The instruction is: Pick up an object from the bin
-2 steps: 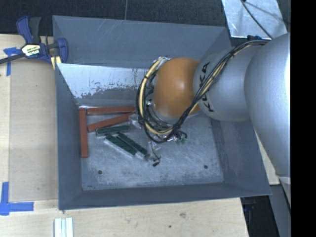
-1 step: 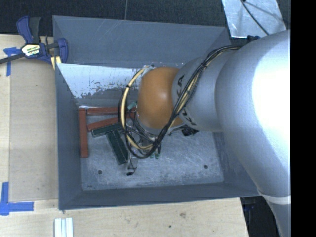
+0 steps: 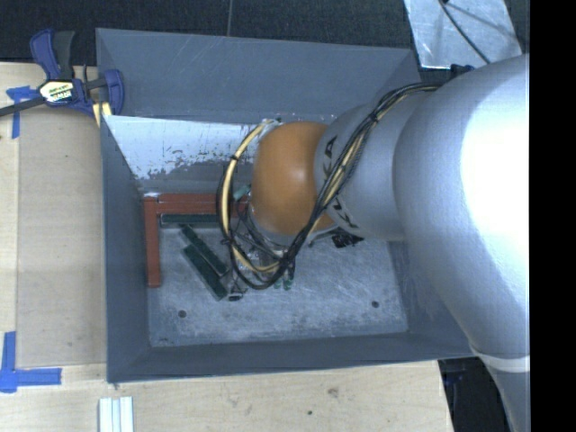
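My gripper (image 3: 238,283) is low in the bin (image 3: 270,79), down near the floor at its left-middle part. My own wrist hides most of it, so I cannot tell whether it is apart or together, or whether anything is clamped in it. Directly above it sits my orange cover (image 3: 286,180), round and glossy, with my cables (image 3: 236,207) looping down its left side and bunching beneath it in yellow and black strands. Behind the cover my grey arm (image 3: 450,151) comes in across the bin's right wall and takes up that whole side.

The thing nearest my gripper is a dark green bar (image 3: 202,257), long and flat, lying aslant on the floor. Its upper end points toward the back left corner and its lower end runs in under my cable bundle, right at the gripper. It may be two strips side by side; I cannot tell. Whether I touch it is hidden too.

Just beyond the bar lies a reddish-brown L-shaped piece (image 3: 154,246). One leg runs along the left edge of the floor, the other along the back edge toward my cover, with the corner of the L in the back left corner. The green bar lies inside that angle, close to both legs.
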Available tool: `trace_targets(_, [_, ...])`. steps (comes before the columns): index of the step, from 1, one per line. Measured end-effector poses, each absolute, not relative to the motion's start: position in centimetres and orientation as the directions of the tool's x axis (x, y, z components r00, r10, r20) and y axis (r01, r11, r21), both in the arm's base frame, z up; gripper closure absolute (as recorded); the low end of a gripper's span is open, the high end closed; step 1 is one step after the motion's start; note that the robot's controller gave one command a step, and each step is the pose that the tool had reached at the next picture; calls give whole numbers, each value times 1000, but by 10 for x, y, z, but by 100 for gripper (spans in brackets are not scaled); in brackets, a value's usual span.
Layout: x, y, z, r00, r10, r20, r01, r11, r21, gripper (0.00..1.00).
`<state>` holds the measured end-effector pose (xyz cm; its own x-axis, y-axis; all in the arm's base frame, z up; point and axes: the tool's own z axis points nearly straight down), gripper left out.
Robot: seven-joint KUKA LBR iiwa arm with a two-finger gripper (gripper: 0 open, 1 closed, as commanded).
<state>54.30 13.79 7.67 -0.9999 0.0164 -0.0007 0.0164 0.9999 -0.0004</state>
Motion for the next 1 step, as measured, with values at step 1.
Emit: trace_targets(1, [555, 153, 160, -998, 56, -11, 56, 998, 4, 100])
